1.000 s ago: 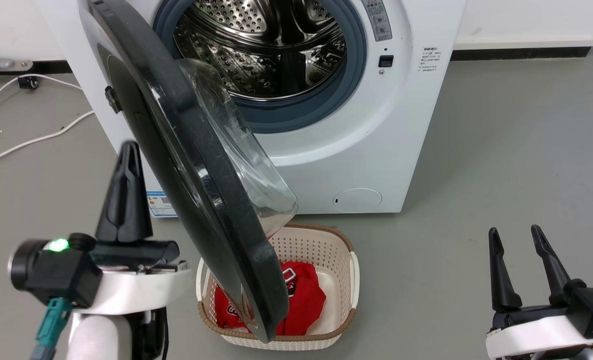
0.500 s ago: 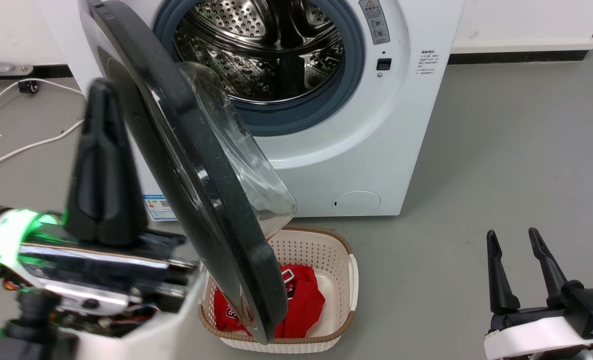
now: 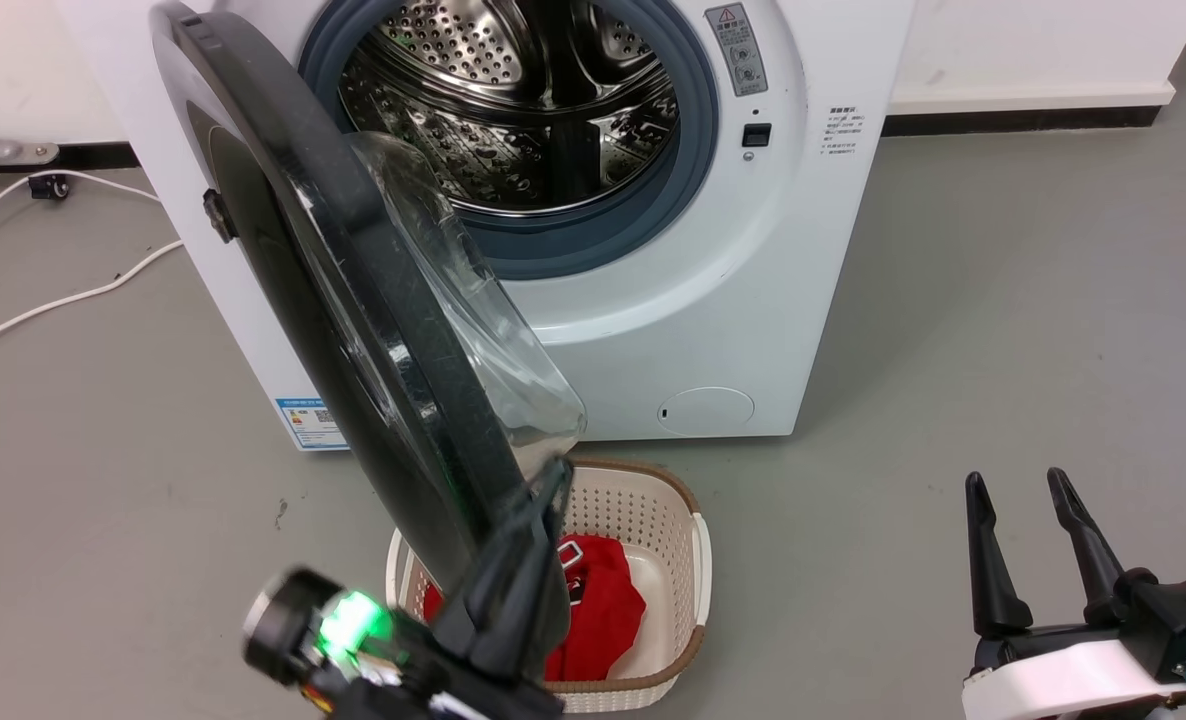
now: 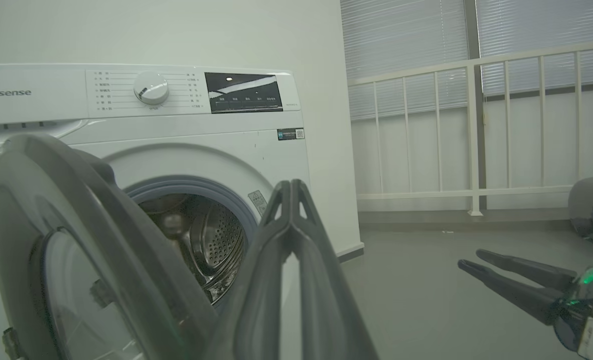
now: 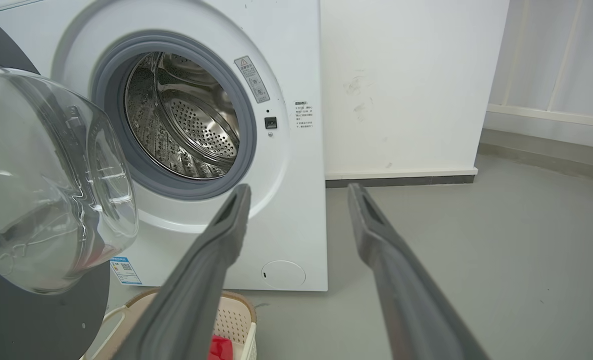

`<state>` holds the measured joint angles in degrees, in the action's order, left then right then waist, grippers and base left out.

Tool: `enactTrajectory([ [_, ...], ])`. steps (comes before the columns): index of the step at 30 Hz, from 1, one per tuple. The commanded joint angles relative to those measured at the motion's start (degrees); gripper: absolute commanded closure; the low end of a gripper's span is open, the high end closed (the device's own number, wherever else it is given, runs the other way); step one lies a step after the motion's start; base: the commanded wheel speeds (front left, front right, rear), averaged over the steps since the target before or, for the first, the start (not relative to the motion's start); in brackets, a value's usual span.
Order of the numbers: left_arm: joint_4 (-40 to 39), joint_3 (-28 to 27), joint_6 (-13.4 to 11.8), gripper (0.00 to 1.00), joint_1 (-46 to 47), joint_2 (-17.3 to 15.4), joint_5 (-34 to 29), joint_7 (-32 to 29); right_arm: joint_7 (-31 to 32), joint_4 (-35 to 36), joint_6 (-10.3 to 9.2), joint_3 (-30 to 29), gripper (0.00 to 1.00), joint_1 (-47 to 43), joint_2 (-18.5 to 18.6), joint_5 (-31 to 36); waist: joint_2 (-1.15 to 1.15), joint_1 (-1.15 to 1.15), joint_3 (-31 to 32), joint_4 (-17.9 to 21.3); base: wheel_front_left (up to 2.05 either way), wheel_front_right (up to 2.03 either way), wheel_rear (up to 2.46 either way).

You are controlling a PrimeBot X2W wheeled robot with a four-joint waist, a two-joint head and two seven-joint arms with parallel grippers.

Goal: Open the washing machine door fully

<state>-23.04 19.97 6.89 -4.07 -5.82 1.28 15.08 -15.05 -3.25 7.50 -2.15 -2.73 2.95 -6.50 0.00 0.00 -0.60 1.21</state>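
1. Grey floor [image 3: 1003, 300]; washing machine [image 3: 713, 300] against the wall, basket [image 3: 698, 560] in front
2. Door [image 3: 353, 330] hinged at machine's left, about half open, edge-on in head view; free edge points toward robot, above basket; glass bulge faces drum
3. Left gripper [image 3: 551, 480] closed, empty, at door's free edge; contact unclear. Right gripper [image 3: 1015, 478] open, empty, well apart
4. Judged step: widening the door. Next: push the inner face leftward along the hinge arc

Left gripper [image 3: 550, 482] blurred, cut by bottom edge, washing machine door [image 3: 353, 300] hiding part of basket [image 3: 699, 560], sticker [image 3: 305, 422] text unreadable
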Motion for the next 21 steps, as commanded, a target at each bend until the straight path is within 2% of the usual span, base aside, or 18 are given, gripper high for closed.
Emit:
enactTrajectory([
  [1, 1.5, 0.8, 0.2, 1.0, -1.8, -0.2, 0.5, 0.1, -0.1, -0.2, -0.02, 0.1, 0.0, -0.5, -0.1, -0.4, 0.0, 0.0, -0.1, -0.1, 0.0, 0.0, 0.0],
  [9, 12.0, 4.3, 0.0, 1.0, -6.3, 0.8, 2.1, 0.1, -0.2, -0.9, -0.02, 0.4, 0.0, 0.2, -0.1, -1.0, 0.0, 0.0, -0.5, -1.0, 0.0, 0.0, 0.0],
  [14, 17.7, 4.7, -1.0, 1.0, -2.6, 1.8, 2.3, 0.1, -0.2, -1.4, -0.02, 0.6, 0.0, 0.9, -0.1, -1.4, 0.0, 0.0, -1.1, -1.2, 0.0, 0.0, 0.0],
  [21, 24.1, 6.2, -3.7, 1.0, 3.3, 2.6, 2.8, 0.1, -0.1, -3.0, -0.02, 2.0, 0.0, 1.5, -0.1, -2.2, 0.0, 0.0, -1.6, -0.8, 0.0, 0.0, 0.0],
])
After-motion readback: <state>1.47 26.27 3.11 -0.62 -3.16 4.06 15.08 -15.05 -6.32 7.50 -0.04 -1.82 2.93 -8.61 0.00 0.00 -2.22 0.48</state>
